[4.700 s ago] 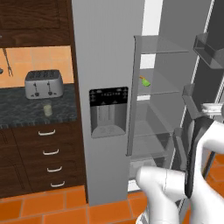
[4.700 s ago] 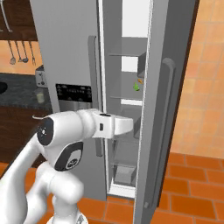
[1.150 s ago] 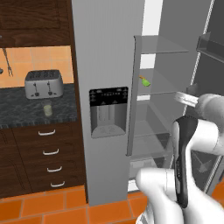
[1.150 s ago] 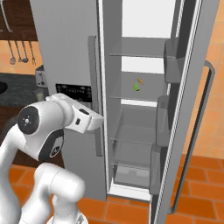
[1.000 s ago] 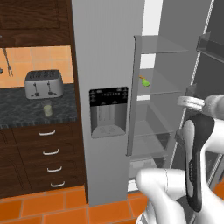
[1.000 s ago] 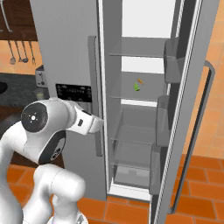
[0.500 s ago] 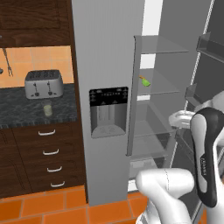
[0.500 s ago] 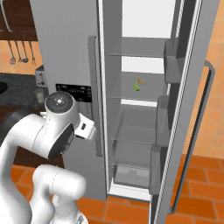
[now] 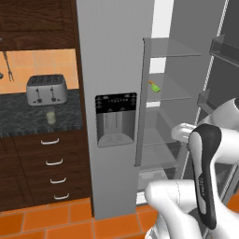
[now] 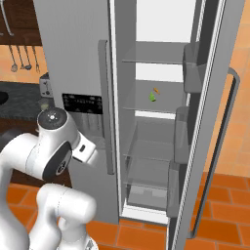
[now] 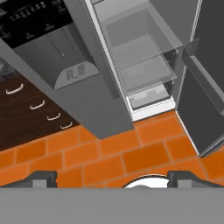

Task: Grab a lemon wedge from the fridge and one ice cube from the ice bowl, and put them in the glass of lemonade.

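Note:
The grey steel fridge (image 9: 114,56) has its right door (image 10: 207,122) swung wide open. On a glass shelf inside lies the tiny lime-green lemon wedge (image 9: 155,87) (image 10: 152,97), beside a thin orange sliver (image 10: 156,90). The glass of lemonade (image 9: 50,116) (image 10: 45,104) stands on the dark counter in front of the toaster. My gripper (image 11: 114,179) is open, its fingertips (image 11: 41,177) far apart with nothing between them. It hangs well below the wedge and points down at the orange floor before the fridge. The ice cube is out of view. A black shape at the counter's left edge may be the ice bowl (image 10: 2,97).
A silver toaster (image 9: 45,89) sits on the counter above dark drawers (image 9: 51,163). My folded arm (image 9: 205,172) (image 10: 51,151) fills the space in front of the fridge. The black dispenser panel (image 9: 115,119) is in the closed door. Door bins (image 10: 193,66) jut from the open door.
The fridge door swung wider open early on. Over the last second my arm folded back from the door and the hand turned down toward the floor. The wedge has not moved.

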You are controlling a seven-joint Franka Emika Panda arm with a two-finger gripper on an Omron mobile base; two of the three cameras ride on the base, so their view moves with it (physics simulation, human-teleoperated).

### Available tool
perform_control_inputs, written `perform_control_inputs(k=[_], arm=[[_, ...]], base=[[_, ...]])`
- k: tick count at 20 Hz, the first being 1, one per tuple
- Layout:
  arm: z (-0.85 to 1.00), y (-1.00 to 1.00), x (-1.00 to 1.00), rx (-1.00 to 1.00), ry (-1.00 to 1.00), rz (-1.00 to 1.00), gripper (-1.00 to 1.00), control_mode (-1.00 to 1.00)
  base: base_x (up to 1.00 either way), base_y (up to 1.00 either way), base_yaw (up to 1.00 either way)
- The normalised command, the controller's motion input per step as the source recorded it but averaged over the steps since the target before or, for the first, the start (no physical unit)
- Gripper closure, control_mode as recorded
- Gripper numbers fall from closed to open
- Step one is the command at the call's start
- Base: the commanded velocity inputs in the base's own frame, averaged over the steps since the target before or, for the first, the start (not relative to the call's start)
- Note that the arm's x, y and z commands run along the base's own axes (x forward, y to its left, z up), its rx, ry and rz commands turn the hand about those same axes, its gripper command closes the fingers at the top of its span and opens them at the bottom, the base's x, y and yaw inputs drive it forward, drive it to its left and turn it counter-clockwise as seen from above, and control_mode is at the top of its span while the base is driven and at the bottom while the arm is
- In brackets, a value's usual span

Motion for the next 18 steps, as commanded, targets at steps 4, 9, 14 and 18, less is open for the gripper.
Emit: perform_control_inputs(k=[4, 9, 14, 18], arm=[[-0.10, 0.00, 0.00, 0.00, 0.00, -0.17, -1.00, -1.00], [-0.01, 0.00, 0.00, 0.00, 0.00, -0.02, -1.00, -1.00], [0.00, 0.01, 0.00, 0.00, 0.00, 0.00, -1.00, -1.00], [0.00, 0.00, 0.00, 0.00, 0.00, 0.00, -1.00, -1.00]], base=[[0.00, 0.00, 0.00], [0.00, 0.00, 0.00], [0.00, 0.00, 0.00], [0.00, 0.00, 0.00]])
